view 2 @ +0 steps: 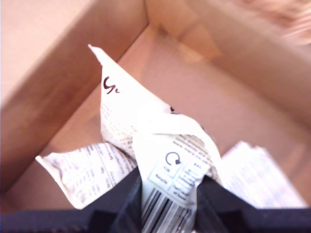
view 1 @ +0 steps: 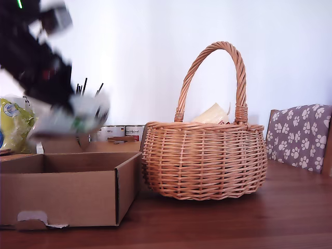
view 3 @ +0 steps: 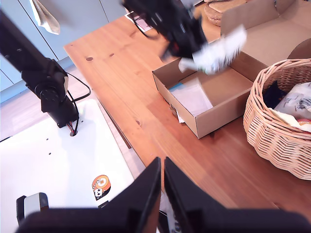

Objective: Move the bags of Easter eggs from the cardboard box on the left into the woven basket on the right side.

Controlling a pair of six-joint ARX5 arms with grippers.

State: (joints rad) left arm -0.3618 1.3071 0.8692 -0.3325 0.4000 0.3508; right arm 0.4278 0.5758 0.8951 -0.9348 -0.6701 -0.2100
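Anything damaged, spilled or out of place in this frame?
Only the box: a torn white patch on its front, low at the exterior view's left. Nothing is spilled; my first pincer holds a bag above the box.

In the exterior view, the cardboard box sits left of, just beside, the woven basket.

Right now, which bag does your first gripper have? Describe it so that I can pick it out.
Start at the cardboard box on the exterior view's left, beside the woven basket. Just above its open top my first gripper is shut on a pale whitish bag. Unlike the other pale bag lying in the box, it shows a barcode and dense print.
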